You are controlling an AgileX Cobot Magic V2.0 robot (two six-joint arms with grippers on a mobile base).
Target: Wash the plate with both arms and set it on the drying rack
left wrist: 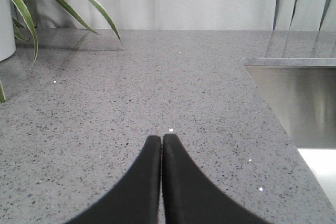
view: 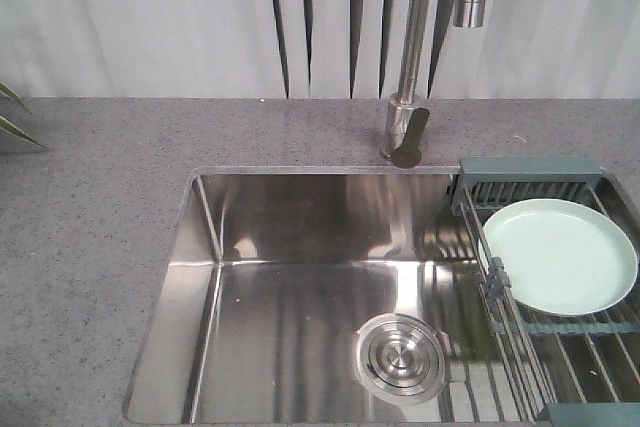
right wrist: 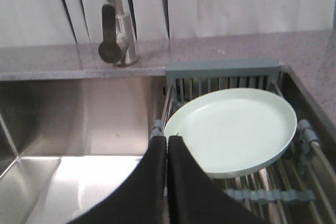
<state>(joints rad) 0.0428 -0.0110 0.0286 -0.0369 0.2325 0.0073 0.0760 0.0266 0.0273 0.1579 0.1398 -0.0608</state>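
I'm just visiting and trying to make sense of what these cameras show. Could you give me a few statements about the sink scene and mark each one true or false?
1. The plate lies on the drying rack at the right side of the sink. True.
2. Water is pouring from the faucet. False: no water stream shows in any view.
3. The left tool has its two fingers pressed together and holds nothing. True.
4. The right tool is gripping the plate's rim. False: its fingers are shut together with nothing between them, in front of the plate's near edge.
5. The sink basin is full of dishes. False: only its drain cover shows there.
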